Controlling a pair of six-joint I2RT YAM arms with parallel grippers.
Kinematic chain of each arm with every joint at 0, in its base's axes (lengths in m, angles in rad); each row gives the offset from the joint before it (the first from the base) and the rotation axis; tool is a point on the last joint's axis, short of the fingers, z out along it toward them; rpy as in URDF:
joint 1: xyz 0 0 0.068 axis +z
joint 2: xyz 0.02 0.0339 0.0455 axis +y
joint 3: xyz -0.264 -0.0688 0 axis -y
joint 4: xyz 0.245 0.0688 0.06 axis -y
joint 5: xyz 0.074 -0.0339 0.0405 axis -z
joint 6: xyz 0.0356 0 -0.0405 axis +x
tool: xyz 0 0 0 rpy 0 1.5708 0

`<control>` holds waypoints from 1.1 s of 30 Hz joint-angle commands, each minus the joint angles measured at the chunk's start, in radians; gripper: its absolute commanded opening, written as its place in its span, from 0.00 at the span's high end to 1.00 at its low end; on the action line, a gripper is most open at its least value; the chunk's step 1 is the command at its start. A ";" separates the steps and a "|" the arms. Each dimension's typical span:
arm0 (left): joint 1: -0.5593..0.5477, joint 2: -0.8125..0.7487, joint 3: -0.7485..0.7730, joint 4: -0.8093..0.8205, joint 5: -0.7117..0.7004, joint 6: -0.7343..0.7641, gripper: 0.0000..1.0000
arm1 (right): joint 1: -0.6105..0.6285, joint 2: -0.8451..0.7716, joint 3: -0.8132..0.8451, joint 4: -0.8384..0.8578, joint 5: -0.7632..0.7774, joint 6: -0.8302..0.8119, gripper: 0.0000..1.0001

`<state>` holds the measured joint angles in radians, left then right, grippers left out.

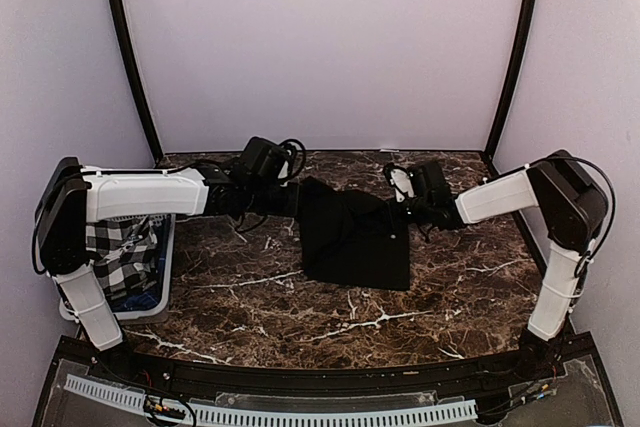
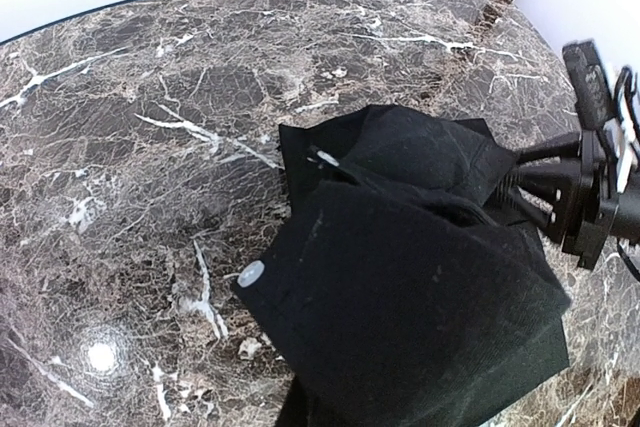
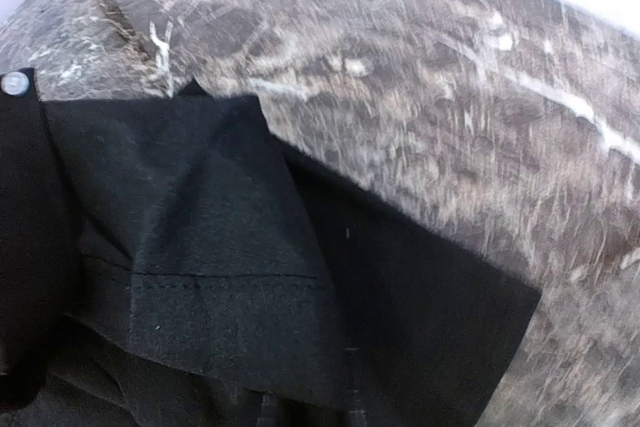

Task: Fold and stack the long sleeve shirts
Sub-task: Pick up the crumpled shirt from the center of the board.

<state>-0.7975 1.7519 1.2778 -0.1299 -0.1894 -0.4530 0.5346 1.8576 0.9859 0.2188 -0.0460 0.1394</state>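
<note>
A black long sleeve shirt (image 1: 355, 242) lies partly folded in the middle of the marble table (image 1: 300, 317). My left gripper (image 1: 298, 197) is at its far left corner, shut on the cloth and holding it raised. In the left wrist view the shirt (image 2: 420, 297) drapes over my fingers and hides them; two pale buttons (image 2: 250, 273) show on it. My right gripper (image 1: 405, 209) is at the far right corner. Seen from the left wrist, the right gripper (image 2: 520, 179) is closing its fingers on a raised fold. The right wrist view is about half filled by black cloth (image 3: 200, 247), which hides the fingers.
A white slatted basket (image 1: 168, 259) stands at the table's left edge under my left arm, holding black-and-white plaid cloth (image 1: 120, 247) and something blue (image 1: 140, 299). Pale walls close in the back and sides. A white slatted strip (image 1: 270, 412) runs along the near edge.
</note>
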 commanded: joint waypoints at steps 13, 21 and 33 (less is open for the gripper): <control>0.002 -0.246 0.207 -0.027 0.174 0.323 1.00 | 0.007 -0.384 0.171 -0.151 0.156 0.011 1.00; -0.061 -0.395 0.376 -0.086 0.458 0.504 1.00 | 0.021 -0.677 0.358 -0.304 0.175 -0.037 1.00; -0.067 -0.476 0.448 0.003 0.572 0.441 1.00 | 0.024 -0.818 0.729 -0.591 0.118 -0.032 1.00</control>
<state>-0.8860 1.3357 1.7241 -0.2005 0.3893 0.0181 0.5762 1.0283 1.5921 -0.2695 -0.0048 0.1024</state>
